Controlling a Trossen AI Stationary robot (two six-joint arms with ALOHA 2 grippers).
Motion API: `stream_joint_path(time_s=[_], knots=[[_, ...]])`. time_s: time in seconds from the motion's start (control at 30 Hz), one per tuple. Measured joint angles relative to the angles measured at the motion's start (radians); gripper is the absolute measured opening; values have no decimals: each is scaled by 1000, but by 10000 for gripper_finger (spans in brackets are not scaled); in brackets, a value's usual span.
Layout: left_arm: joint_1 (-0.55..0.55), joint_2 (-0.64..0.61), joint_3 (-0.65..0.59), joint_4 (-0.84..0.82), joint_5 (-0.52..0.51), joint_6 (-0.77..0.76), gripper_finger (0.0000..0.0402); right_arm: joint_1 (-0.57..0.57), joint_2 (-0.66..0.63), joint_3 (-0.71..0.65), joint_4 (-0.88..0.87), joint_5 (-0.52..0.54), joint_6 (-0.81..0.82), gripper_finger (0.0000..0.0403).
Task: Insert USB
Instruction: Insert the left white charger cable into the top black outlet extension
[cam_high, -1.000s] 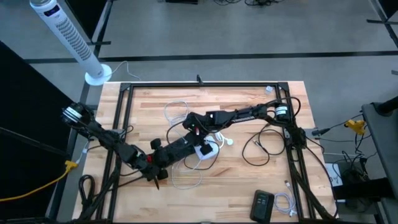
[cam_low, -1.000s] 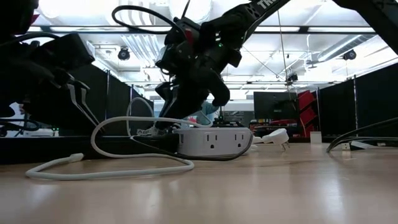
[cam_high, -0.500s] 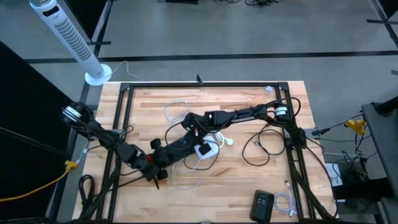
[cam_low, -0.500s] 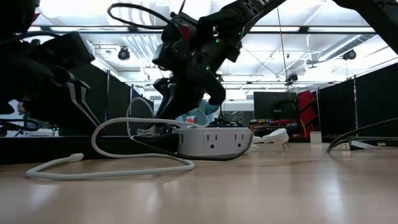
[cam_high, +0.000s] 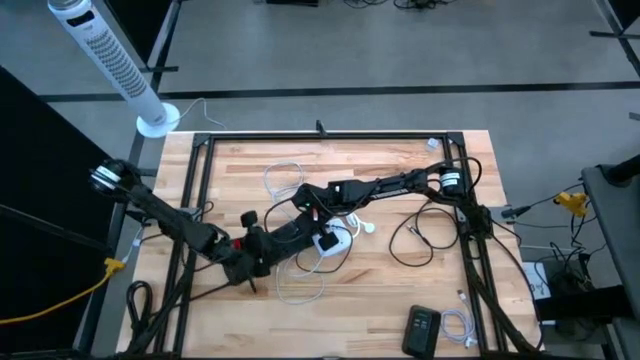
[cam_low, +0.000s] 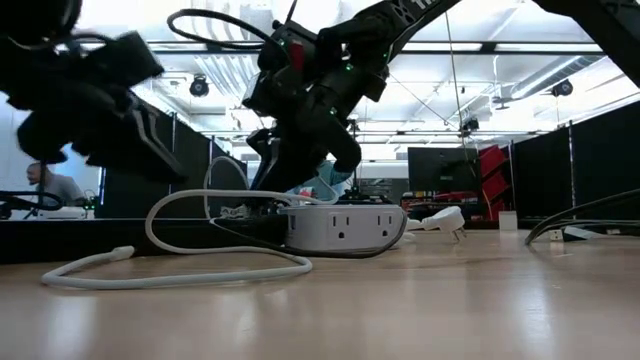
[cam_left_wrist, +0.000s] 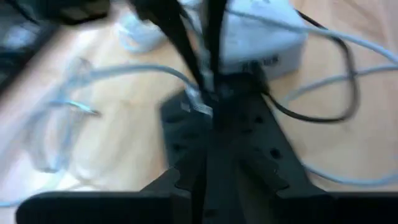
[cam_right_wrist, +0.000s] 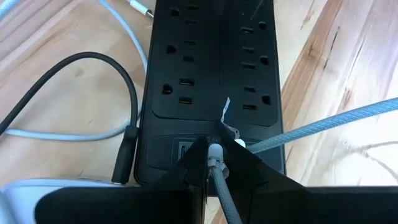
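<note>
Right gripper (cam_right_wrist: 214, 163) is seen poised over the end of a black strip (cam_right_wrist: 214, 87) that lies flat on the counter (cam_right_wrist: 348, 93). A grey cable (cam_right_wrist: 323, 127) is pinched between its fingers, which are closed on it; the plug (cam_right_wrist: 214, 151) sits at the fingertips, just above the strip's port panel. A small USB port (cam_right_wrist: 185, 151) is visible just beside the plug tip, slightly off to one side. Whether the plug already touches the strip cannot be told.

In the high view the right gripper (cam_high: 308, 203) is placed mid-counter, over the strip, with a white strip (cam_high: 331, 240) just beside it. In the low view the white strip (cam_low: 343, 227) is seen beneath the right arm, with a white cord (cam_low: 180, 270) looped on the counter in front.

Left gripper (cam_left_wrist: 205, 93) is located close by, on the far side of the black strip (cam_left_wrist: 214, 134) from the right gripper; its fingers are nearly closed at the strip. The view is blurred, so the grasp is judged probable only.

Step in hand, as judged: alignment of plug with port, insertion not yet done.

Next move calls for: a small sideways correction toward the port, plug kept square to the opening, then a straight push. The strip may slide under the push; bracing by the left gripper is judged helpful.
</note>
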Motion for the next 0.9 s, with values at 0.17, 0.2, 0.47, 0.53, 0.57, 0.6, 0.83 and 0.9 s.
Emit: stream_joint_path(time_s=[0.17, 0.2, 0.47, 0.53, 0.57, 0.6, 0.83, 0.9], knots=[[13, 52, -34, 66, 22, -18, 63, 2, 4, 1, -2, 4, 16, 16], [13, 64, -41, 86, 19, -19, 63, 2, 4, 1, -3, 3, 20, 16], [24, 168, -54, 196, -9, -40, 63, 2, 5, 0, -40, 5, 44, 16], [26, 192, -55, 234, -13, -35, 63, 3, 5, 0, -45, 3, 44, 16], [27, 201, -55, 252, -13, -33, 63, 4, 5, 0, -48, 4, 44, 16], [28, 207, -55, 262, -13, -30, 63, 5, 5, 0, -48, 4, 43, 16], [28, 196, -55, 264, -1, -27, 63, 5, 11, 0, -50, 4, 42, 16], [28, 192, -55, 263, 2, -28, 63, 5, 23, 1, -45, 2, 40, 16]])
